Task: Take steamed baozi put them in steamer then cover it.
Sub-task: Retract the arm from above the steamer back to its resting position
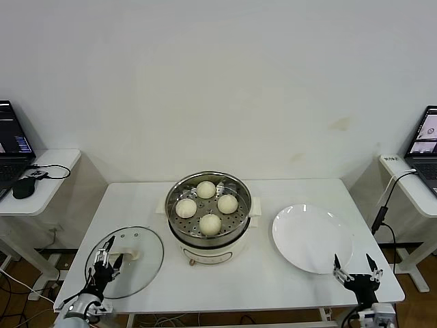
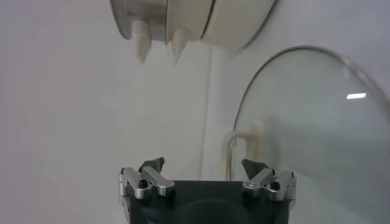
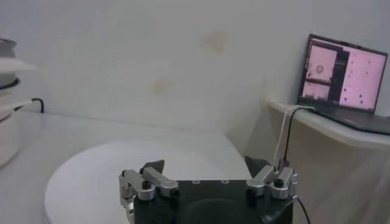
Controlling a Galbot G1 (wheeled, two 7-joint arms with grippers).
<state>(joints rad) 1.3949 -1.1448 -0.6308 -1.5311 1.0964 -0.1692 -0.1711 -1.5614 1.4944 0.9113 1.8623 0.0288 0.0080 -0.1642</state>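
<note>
Glass cover (image 1: 125, 262) partly hidden by the open left tool (image 1: 104, 257); open right tool (image 1: 356, 268) seemingly holds nothing.

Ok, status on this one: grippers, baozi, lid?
Left gripper open over the cover, right gripper open by the plate. Four baozi in the steamer. Cover still off; nothing blocking.

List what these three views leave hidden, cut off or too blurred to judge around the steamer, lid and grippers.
- Steamer base: head view, the basket hides its far side; left wrist view crops it at the edge.
- Baozi: undersides hidden, resting on the tray.
- Cover: head view, the open left gripper overlaps its near part; the left wrist view cuts it off.
- Right gripper, open: arm cropped by the frame edge.
- Laptop screen: blurred, unreadable.
</note>
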